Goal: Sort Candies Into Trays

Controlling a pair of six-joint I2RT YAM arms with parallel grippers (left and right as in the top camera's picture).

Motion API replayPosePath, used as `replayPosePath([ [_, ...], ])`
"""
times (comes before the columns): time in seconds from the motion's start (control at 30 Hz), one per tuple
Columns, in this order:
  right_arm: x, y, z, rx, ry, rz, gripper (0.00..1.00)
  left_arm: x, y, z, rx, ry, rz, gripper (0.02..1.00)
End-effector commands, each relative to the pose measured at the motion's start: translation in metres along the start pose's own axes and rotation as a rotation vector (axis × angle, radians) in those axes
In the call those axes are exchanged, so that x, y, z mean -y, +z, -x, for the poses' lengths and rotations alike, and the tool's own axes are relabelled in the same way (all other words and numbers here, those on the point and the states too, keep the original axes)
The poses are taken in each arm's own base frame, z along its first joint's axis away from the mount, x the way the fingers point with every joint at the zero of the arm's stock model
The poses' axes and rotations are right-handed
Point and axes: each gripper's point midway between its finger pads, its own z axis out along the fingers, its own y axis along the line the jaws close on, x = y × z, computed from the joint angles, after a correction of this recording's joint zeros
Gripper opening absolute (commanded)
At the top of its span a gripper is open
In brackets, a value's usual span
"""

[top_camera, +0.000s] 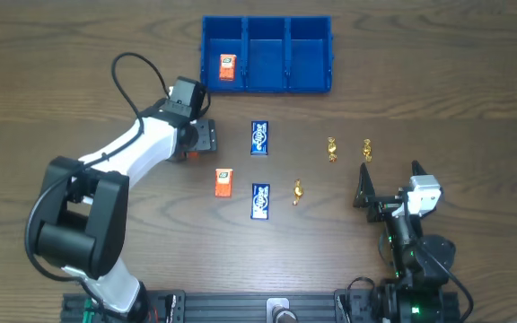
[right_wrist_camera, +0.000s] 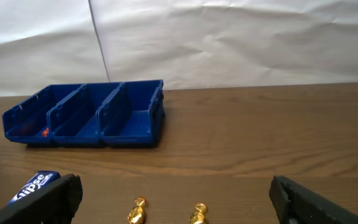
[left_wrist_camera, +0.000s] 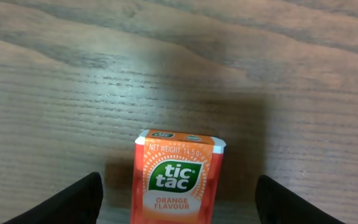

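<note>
The left fingers (left_wrist_camera: 73,202) are apart, one on each side of the orange box (left_wrist_camera: 178,180). If they shut crooked, they could push it away. The right fingers (right_wrist_camera: 48,199) are apart too.

Left arm (top_camera: 142,148) with a white link between bulky black joints, thin black cable (top_camera: 126,65) looping behind its matte black fingers (left_wrist_camera: 67,202), right arm (top_camera: 407,235) mostly black, white block (top_camera: 424,191) behind its wedge-shaped black fingers (right_wrist_camera: 316,202), green light (top_camera: 414,311) at its base
</note>
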Motion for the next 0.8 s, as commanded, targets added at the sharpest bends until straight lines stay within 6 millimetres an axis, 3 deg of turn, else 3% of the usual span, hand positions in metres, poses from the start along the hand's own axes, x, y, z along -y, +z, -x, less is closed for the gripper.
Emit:
replayPosePath([
  [0.03,0.0,0.0,-0.001,0.0,-0.006,0.0,0.998,0.002,0.012,-0.007,-0.041,0.026,-0.011,0.619],
  [0.23,0.0,0.0,-0.001,0.0,-0.006,0.0,0.998,0.002,0.011,-0.007,-0.04,0.025,-0.011,0.343],
  [0.33,0.0,0.0,-0.001,0.0,-0.006,0.0,0.998,0.005,0.004,-0.001,-0.021,0.015,-0.026,0.303],
  [0.4,0.0,0.0,-0.001,0.0,-0.006,0.0,0.998,0.01,-0.014,0.015,0.032,0.002,-0.047,0.299],
  [0.5,0.0,0.0,-0.001,0.0,-0.006,0.0,0.998,0.029,-0.072,0.063,0.197,0.004,-0.089,0.272],
  [0.6,0.0,0.0,-0.001,0.0,-0.006,0.0,0.998,0.05,-0.141,0.129,0.372,-0.004,-0.121,0.279],
  [0.7,0.0,0.0,-0.001,0.0,-0.006,0.0,0.998,0.063,-0.17,0.172,0.433,-0.008,-0.131,0.286],
  [0.8,0.0,0.0,-0.001,0.0,-0.006,0.0,0.998,0.074,-0.168,0.201,0.417,-0.001,-0.115,0.299],
])
